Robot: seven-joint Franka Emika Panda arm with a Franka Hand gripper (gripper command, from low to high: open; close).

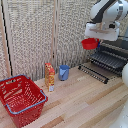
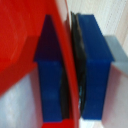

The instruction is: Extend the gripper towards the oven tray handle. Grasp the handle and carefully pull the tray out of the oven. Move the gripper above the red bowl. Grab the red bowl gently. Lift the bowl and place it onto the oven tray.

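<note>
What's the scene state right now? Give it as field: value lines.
gripper: shut on the red bowl, fingers clamping its rim
bowl height: held in the air, above the tray's near end
tray: pulled out in front of the oven
oven door: open, lying flat
table items: red basket, orange box, blue cup
surface: wooden table

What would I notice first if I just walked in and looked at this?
The big white arm at the exterior view's upper right, its gripper holding the red bowl in the air above the tray. The wrist view shows the blue fingers pinching the bowl's rim. Next, the big red basket on the wooden table, at the exterior view's lower left.
</note>
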